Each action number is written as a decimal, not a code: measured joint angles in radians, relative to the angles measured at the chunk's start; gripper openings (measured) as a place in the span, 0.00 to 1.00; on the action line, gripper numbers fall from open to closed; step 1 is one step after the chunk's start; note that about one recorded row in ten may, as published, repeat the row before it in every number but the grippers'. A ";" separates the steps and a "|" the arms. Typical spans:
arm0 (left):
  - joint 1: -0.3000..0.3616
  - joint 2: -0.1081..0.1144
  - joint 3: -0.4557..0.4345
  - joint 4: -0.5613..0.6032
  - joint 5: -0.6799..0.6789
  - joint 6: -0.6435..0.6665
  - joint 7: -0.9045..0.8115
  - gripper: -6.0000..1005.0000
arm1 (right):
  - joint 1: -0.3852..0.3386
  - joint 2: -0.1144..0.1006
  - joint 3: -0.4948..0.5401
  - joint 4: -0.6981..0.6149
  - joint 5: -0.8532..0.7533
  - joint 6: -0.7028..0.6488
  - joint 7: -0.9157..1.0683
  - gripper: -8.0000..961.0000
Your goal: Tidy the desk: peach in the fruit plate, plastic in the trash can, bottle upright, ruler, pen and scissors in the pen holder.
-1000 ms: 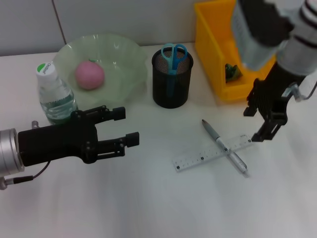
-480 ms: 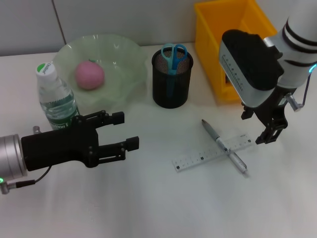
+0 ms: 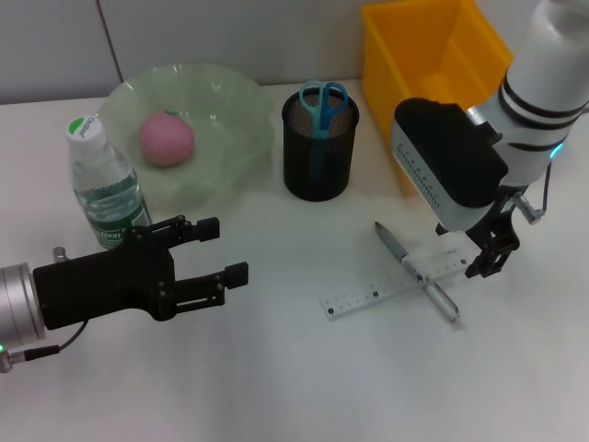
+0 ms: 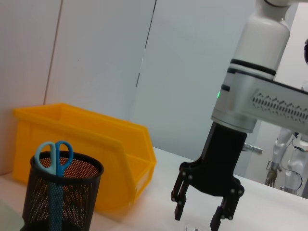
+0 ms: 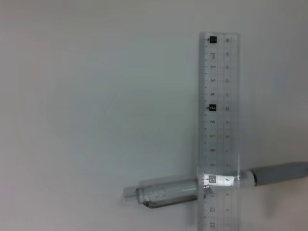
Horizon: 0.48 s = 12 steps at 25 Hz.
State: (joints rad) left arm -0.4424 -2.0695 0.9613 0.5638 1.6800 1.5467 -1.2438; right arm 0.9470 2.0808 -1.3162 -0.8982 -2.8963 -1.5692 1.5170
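Right gripper (image 3: 486, 255): hangs low over the right end of the ruler, fingers (image 4: 179, 204) spread apart, holding nothing.

Left gripper (image 3: 225, 249): hovers above the counter (image 3: 276, 387) at the left front, fingers parted and empty, just in front of the bottle.

Ruler (image 3: 396, 284): clear plastic, flat on the counter right of centre, crossed with the pen; the right wrist view shows it lying over the barrel.

Pen (image 3: 416, 272): grey and clear, flat on the counter, touching the ruler where they cross.

Scissors (image 3: 322, 104): blue handles up, standing in the pen holder (image 3: 318, 147), a black mesh cup behind the ruler.

Peach (image 3: 167, 139): pink, resting in the pale green fruit plate (image 3: 239, 110) at the rear left.

Bottle (image 3: 103, 184): upright, white cap with a green label, just in front of the plate's left edge.

Trash can (image 3: 405, 64): yellow bin at the rear right, beside the pen holder; its contents are hidden by the right arm.
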 joint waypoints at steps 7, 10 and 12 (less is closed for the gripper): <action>0.000 0.001 -0.001 -0.004 -0.002 0.000 -0.008 0.79 | -0.001 0.001 -0.025 0.033 0.024 0.027 -0.009 0.69; 0.002 0.001 -0.002 -0.004 -0.002 0.001 -0.010 0.79 | -0.001 0.002 -0.030 0.049 0.027 0.047 -0.009 0.68; 0.002 0.001 -0.002 -0.004 -0.002 0.002 -0.010 0.79 | -0.002 0.003 -0.033 0.062 0.030 0.060 -0.006 0.68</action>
State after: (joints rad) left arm -0.4400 -2.0689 0.9590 0.5598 1.6780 1.5491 -1.2539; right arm 0.9452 2.0837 -1.3489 -0.8363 -2.8667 -1.5095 1.5105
